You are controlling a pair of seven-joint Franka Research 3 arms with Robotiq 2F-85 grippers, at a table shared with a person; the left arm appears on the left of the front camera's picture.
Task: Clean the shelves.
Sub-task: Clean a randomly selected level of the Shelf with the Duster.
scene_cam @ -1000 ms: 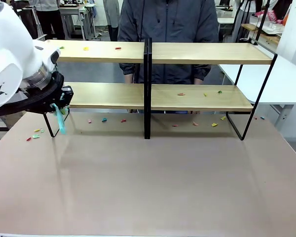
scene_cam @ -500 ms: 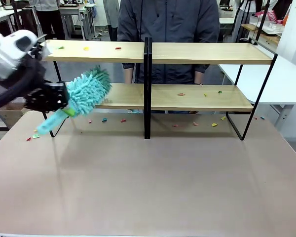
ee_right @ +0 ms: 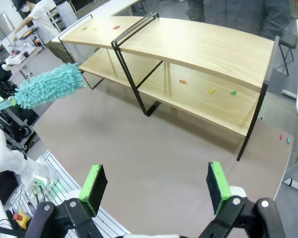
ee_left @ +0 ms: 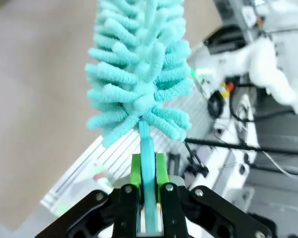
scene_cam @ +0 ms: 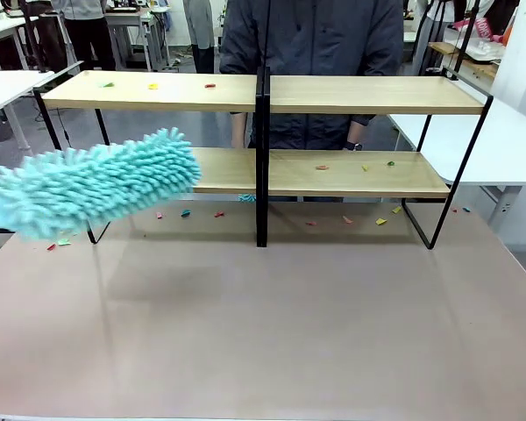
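Two tiers of light wooden board on a thin black metal frame made up the shelves (scene_cam: 351, 95), which stood across the far half of the dull brown tabletop (scene_cam: 272, 333) and were split in the middle by a black upright. Your right wrist camera looked down on the shelves (ee_right: 203, 47) from one side. Small coloured paper scraps (scene_cam: 152, 86) lay on the left end of the upper board. A few more lay on the right half of the lower board, and others were scattered on the tabletop under and around the rack. You had the fluffy turquoise microfibre duster (scene_cam: 96, 184) out in front of the left half of the rack, its head roughly level and pointing toward the central upright, its tip in front of the lower board. It was blurred there, and you could not tell whether it touched the wood. Your left gripper (ee_left: 148, 166) was clenched on the duster's thin turquoise handle (ee_left: 145, 144), which ran up between the two green pads (ee_left: 136, 168) to the shaggy head (ee_left: 139, 74). Your right gripper (ee_right: 156, 181) hung well back from the shelves, its jaws spread wide with nothing between them, and from there the duster (ee_right: 47, 87) showed off the rack's left end. A person in a dark zipped jacket (scene_cam: 316, 35) stood just behind the shelves at the far side, near the middle.
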